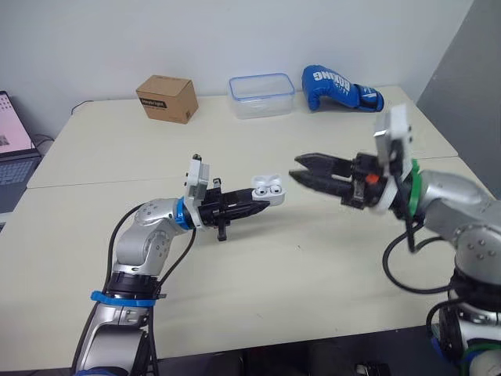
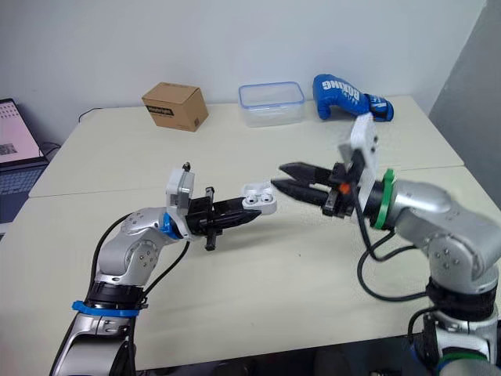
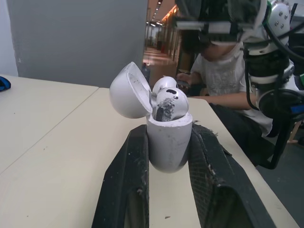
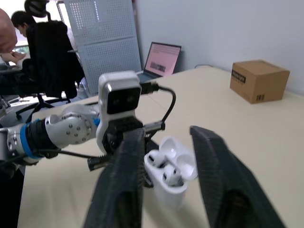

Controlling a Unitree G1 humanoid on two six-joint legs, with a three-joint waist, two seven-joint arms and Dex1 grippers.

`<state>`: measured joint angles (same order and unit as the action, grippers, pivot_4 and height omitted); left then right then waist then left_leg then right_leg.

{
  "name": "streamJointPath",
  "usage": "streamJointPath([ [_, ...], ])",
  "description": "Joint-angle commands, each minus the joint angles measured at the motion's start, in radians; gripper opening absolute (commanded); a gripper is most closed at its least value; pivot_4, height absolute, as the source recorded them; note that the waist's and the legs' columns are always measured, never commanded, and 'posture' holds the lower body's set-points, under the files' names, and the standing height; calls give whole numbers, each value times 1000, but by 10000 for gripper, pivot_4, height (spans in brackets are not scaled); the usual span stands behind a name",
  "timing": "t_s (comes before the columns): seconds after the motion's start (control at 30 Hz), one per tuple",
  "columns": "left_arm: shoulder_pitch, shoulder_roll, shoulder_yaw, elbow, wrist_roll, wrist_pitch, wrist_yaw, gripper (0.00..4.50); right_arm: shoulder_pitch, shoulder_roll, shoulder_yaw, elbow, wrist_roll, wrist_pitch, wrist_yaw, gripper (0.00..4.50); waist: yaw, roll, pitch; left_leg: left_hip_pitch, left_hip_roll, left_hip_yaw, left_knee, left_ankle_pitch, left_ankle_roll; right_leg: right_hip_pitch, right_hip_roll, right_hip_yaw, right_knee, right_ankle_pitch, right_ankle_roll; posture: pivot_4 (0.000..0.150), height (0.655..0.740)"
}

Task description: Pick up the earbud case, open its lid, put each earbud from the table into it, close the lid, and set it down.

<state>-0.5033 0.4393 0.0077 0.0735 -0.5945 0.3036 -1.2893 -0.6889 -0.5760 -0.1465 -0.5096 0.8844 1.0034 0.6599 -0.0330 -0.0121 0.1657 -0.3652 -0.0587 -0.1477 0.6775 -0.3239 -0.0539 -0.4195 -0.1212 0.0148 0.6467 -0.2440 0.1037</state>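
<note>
Earbud case (image 1: 267, 191) held off the table (image 1: 313, 258), clamped by its lower body in the left gripper (image 1: 255, 205), fingers (image 3: 124, 180) pressed flat against either side. Case upright, long axis running level out of the grip. Lid (image 3: 128, 90) swung fully back, apparently toward the far side of the table.

Inside the case: two white earbuds (image 3: 170, 100), both seated in their wells, tops standing proud of the rim.

Right gripper (image 1: 295, 168) just to the robot's right of the case, higher than it, tips aimed straight at it, close but apart. Jaws spread moderately, nothing between them.

Judged stage: loading done, lid closing next. Right arm the only free one and already nearest; push needed on the lid's outer dome, folding it over onto the body while the left holds firm. Risk: nudging the case sideways out of the clamp.

At the far edge: clear plastic container (image 1: 262, 95) with blue rim, looks empty; cardboard box (image 1: 166, 98), closed; blue boxing glove (image 1: 337, 88).
</note>
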Motion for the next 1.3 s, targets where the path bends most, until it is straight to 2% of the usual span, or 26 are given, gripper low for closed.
streamJointPath([
  [0.03, 5, 19, 17, -63, -34, 11, -17, 7460, -63, -33, 53, 84, -58, -62, 56, 877, 0, 0, 0, 0, 0, 0, 0, 0, 0, 0, 0, 0, 0, 0, 0, 1500, 7307],
  [0.3, 13, 47, 17, -110, -62, 51, -20, 7460, -177, -66, 322, 365, -343, -286, 262, 372, -3, 0, 0, 0, 0, 1, 0, 0, 0, 0, 0, 0, -1, 0, 0, 1500, 7307],
  [0.5, 23, 48, 12, -124, -63, 62, -18, 7460, -196, -29, 385, 435, -420, -353, 337, 372, -2, 0, 0, -1, 0, 0, 0, 0, 0, 0, -1, 0, -1, 0, 0, 1500, 7307],
  [0.77, 27, 41, 2, -122, -58, 64, -16, 7460, -190, 13, 393, 395, -435, -337, 361, 372, 0, 0, 0, -1, 0, 0, 0, 0, 0, -1, -1, 0, -1, 0, 0, 1500, 7307],
  [1.3, 14, 33, 10, -89, -54, 71, 1, 7460, -144, -7, 345, 218, -384, -252, 346, 372, 1, 0, 0, -1, 0, 0, 0, 0, 0, -1, -1, 0, -1, 0, 0, 1500, 7307],
])
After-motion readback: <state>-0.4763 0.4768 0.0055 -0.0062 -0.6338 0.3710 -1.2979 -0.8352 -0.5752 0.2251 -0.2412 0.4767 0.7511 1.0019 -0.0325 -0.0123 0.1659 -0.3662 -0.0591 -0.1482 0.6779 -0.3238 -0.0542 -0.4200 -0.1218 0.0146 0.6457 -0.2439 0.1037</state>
